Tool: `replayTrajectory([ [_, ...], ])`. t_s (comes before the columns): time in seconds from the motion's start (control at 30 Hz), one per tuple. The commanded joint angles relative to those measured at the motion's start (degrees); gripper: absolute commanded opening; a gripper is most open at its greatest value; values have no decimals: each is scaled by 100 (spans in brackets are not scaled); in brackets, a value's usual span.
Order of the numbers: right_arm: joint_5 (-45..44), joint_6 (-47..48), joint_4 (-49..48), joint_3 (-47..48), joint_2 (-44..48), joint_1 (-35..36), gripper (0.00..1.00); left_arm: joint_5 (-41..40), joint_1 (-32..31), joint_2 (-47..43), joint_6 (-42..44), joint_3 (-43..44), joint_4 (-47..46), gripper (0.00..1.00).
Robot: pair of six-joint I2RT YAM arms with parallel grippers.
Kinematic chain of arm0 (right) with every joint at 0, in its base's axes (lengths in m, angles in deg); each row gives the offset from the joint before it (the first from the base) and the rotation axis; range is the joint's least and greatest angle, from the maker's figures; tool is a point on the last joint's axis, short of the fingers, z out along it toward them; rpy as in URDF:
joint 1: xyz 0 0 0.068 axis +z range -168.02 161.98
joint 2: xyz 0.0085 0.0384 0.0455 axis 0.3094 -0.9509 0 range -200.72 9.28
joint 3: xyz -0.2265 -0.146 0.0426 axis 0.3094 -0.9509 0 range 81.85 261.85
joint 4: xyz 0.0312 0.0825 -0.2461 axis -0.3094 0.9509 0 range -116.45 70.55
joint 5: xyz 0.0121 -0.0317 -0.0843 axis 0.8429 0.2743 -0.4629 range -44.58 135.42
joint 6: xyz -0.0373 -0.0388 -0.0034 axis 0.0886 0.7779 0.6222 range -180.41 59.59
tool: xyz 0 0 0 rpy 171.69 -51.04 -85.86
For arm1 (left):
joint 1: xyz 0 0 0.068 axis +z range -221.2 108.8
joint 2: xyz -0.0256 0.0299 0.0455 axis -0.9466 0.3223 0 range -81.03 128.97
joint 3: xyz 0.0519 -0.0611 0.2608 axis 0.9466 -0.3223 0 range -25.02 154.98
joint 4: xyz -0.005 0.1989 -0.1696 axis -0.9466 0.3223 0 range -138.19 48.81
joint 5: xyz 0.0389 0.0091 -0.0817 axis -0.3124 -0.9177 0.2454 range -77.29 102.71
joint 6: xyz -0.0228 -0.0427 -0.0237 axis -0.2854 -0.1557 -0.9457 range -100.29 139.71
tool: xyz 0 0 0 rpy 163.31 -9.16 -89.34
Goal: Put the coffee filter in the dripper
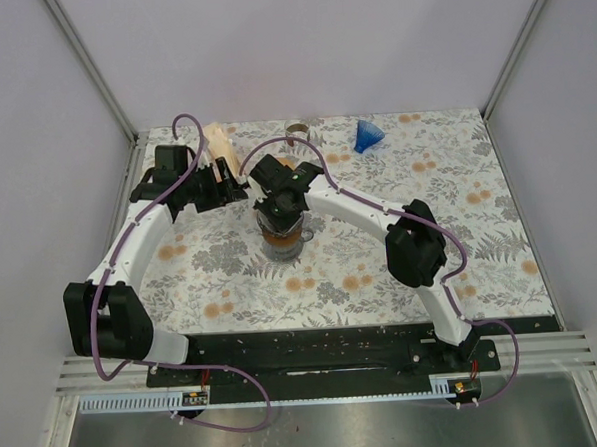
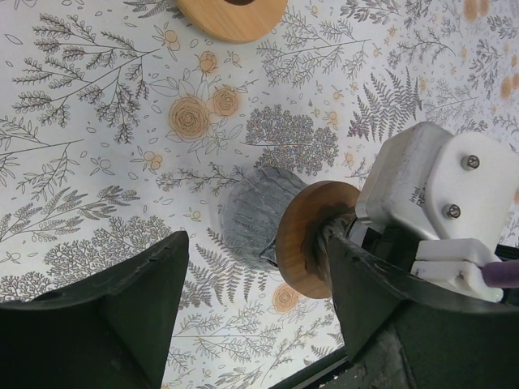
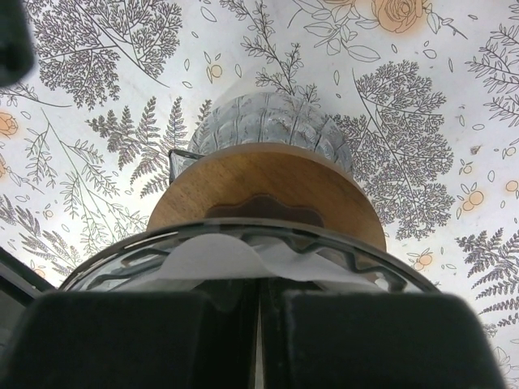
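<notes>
A blue funnel (image 1: 369, 136) and a small metal cup (image 1: 298, 132) stand apart on the floral tablecloth (image 1: 480, 244).

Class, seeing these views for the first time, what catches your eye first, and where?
Mid-table stands a glass dripper with a wooden collar, on a flowered cloth. Right over it, the shut right hand pinches a white coffee filter just inside its rim. The left hand hangs open beside it, and a blue funnel stands at the far edge.
</notes>
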Motion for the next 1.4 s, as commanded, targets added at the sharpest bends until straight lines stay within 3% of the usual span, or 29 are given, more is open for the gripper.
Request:
replayTrajectory([
  [0.0, -8, -64, -301, 230, -291, 100, 0, 790, -159, -162, -131, 80, 48, 73],
  [0.4, -141, -56, -205, 433, -485, 162, 0, 578, 465, -435, 141, 239, 813, 73],
  [0.8, -150, 32, -91, 758, -353, 241, 0, 596, 615, -514, 247, 169, 857, 73],
  [0.9, -132, 50, -91, 872, -326, 267, 1, 710, 606, -567, 256, 160, 831, 67],
  [1.1, -53, 24, -91, 1030, -239, 258, 18, 1245, 615, -725, 133, -199, 541, 64],
  [1.37, -97, 50, -82, 1048, -54, 276, 29, 1369, 466, -655, 54, -271, 365, 67],
])
